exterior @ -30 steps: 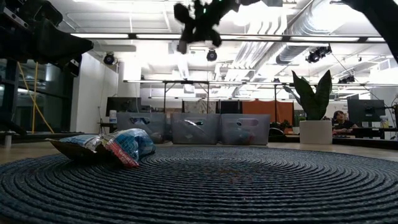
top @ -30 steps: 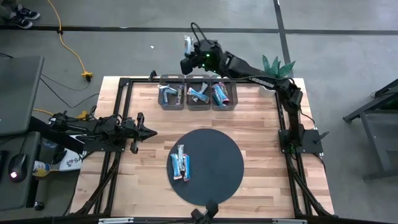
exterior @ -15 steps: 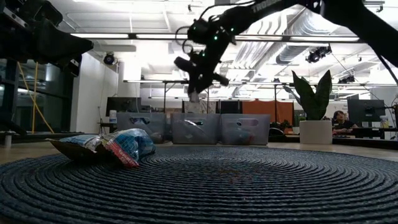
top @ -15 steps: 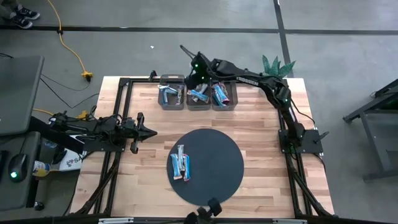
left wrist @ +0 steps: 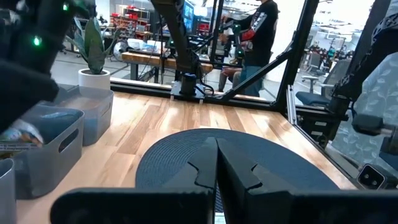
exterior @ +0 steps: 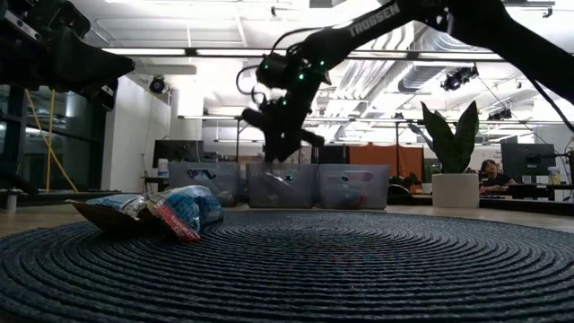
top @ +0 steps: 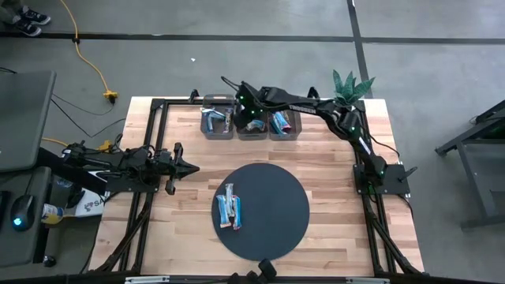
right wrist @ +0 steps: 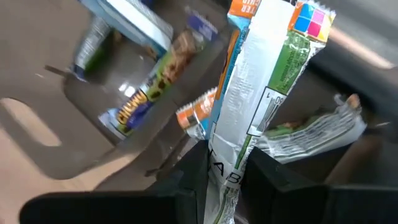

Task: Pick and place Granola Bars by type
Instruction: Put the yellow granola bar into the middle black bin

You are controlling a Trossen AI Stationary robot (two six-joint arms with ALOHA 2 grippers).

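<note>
The right gripper (top: 234, 118) hangs over the grey bins (top: 252, 126) at the table's far edge, its fingers pinching a granola bar (right wrist: 261, 87); this looks like the placing step. The next move calls for lowering into the matching bin and releasing. The left gripper (top: 188, 166), fingers pressed together, waits beside the dark mat (top: 276, 197), where three bars (top: 230, 207) lie.

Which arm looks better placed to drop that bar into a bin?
The right: its end effector already grips a granola bar over the grey bins; the left end effector waits away from them.

A wooden table (top: 331, 181) carries a round dark mat (top: 272, 225), 3 grey bins (top: 251, 126) and a potted plant (top: 349, 85)
</note>
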